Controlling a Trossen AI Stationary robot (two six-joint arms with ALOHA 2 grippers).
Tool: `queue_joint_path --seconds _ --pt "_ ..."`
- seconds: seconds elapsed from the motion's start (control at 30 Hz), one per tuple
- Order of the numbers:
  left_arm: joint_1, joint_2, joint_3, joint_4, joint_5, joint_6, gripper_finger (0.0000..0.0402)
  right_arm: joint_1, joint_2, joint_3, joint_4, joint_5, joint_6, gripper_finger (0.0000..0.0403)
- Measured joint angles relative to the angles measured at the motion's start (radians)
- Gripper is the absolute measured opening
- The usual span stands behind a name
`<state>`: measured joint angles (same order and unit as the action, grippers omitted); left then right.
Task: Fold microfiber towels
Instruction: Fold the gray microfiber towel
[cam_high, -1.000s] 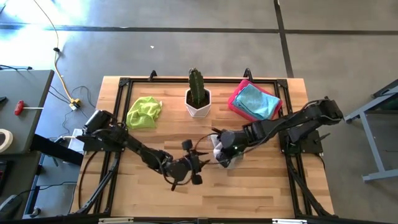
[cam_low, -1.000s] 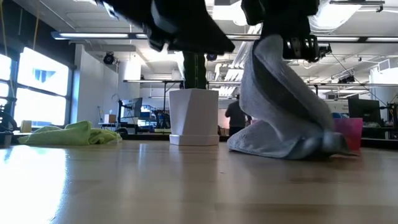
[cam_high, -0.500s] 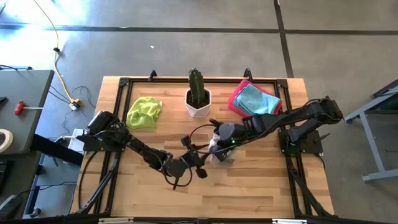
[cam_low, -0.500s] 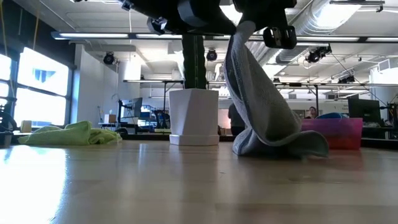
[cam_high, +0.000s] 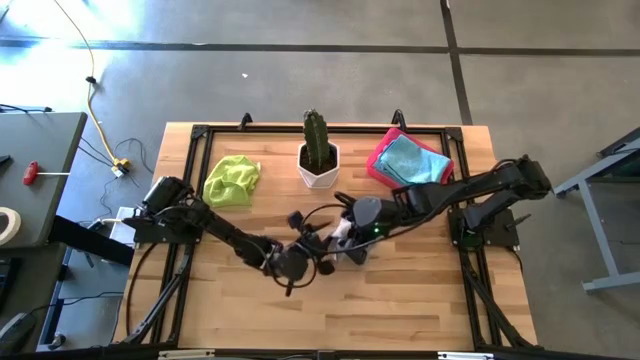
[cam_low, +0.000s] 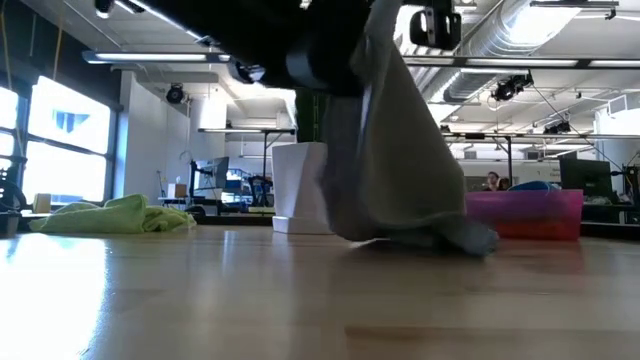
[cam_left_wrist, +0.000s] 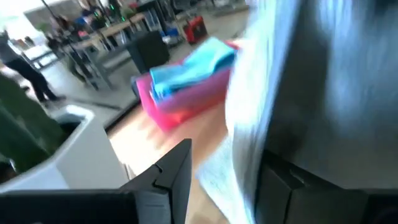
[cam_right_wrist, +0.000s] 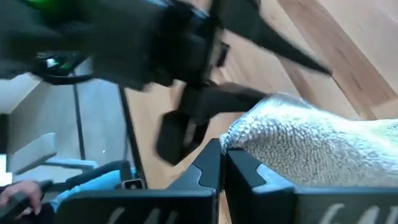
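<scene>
Right tool (cam_right_wrist: 221, 163) is clamped tight on an edge of the grey towel (cam_low: 400, 160), fingers fully together, holding it lifted over mid-tabletop (cam_high: 400, 300). The towel hangs down from the grip and its lower end bunches on the wood, just in front of the white planter (cam_low: 300, 185) in the low view. In the high view the pale cloth (cam_high: 345, 240) shows only in part between the two arms.

Left tool (cam_left_wrist: 224, 180) is partly open, right at the hanging grey towel. One finger (cam_left_wrist: 168, 174) sits on one side of the fabric, the other on the far side, so the cloth runs through the gap. Can't tell if it actually grips.

Lime green towel (cam_high: 232, 180) lies crumpled at the back left of the tabletop, just behind the left arm. Light blue towel (cam_high: 412, 162) sits on the pink tray (cam_high: 385, 150) at the back right. The cactus (cam_high: 316, 140) in the planter stands between them.
</scene>
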<state>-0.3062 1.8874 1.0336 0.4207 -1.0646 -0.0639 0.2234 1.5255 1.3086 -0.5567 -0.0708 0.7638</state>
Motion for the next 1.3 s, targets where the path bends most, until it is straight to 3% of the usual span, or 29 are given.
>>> queue_joint_path --seconds 0.3,0.47,0.63,0.77,1.0,1.3 --pt "-0.008 0.000 0.000 -0.209 0.055 -0.245 0.0126 0.075 -0.001 0.104 -0.191 -0.006 -0.070 0.0000" --pt "-0.031 0.000 0.000 -0.215 0.192 -0.250 0.0126 0.107 -0.001 0.118 -0.345 0.073 -0.067 0.0000" --pt "-0.031 0.000 0.000 -0.248 0.261 -0.281 0.0124 0.138 -0.001 0.118 -0.395 0.162 -0.092 0.0000" --pt "-0.019 0.000 0.000 -0.316 0.279 -0.355 0.0098 0.156 -0.001 0.118 -0.395 0.184 -0.092 0.0000" --pt "-0.022 0.000 0.000 -0.349 0.373 -0.397 0.0013 0.183 -0.001 0.118 -0.399 0.231 -0.127 0.0000" --pt "-0.059 -0.071 0.000 -0.305 0.434 -0.309 0.0002 0.230 -0.001 0.118 -0.462 0.315 -0.236 0.0000"
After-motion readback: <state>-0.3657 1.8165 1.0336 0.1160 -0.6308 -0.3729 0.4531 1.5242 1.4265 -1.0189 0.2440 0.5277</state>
